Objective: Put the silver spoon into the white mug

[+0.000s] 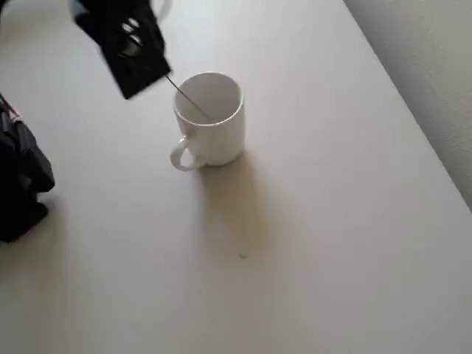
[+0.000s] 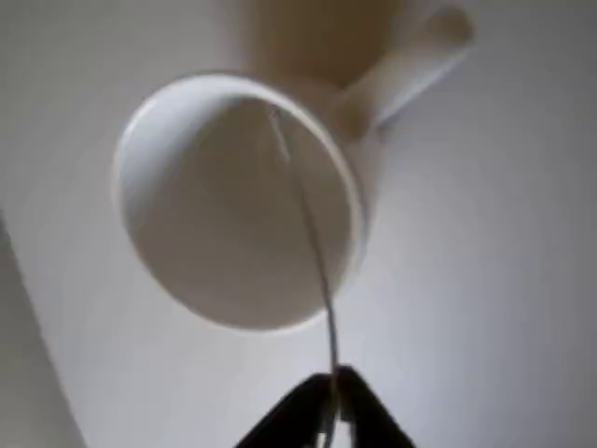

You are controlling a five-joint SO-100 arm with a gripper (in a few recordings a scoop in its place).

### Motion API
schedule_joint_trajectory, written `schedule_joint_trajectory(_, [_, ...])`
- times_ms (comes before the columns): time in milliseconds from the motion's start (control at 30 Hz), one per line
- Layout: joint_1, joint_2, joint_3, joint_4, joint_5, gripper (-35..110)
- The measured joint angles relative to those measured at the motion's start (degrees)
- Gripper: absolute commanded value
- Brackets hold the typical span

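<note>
Pinching the thin straight handle of the silver spoon, your fingers are closing tight on its upper end in the wrist view, black tips meeting around the metal. The spoon is slanting down over the rim into the white mug; its bowl is hiding inside, too blurred to make out. In the overhead view the black gripper is hanging above and left of the mug. The mug is standing upright on the pale, matte counter, glossy and cylindrical, its loop handle pointing lower left.
</note>
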Motion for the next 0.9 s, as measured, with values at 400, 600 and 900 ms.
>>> schedule_joint_trajectory(400, [0.44, -11.43, 0.09, -2.2, -1.23, 17])
schedule_joint_trajectory(600, [1.23, -11.16, 0.0, -2.02, -2.64, 17])
schedule_joint_trajectory(900, [5.1, 11.78, 0.0, 0.7, -7.29, 10])
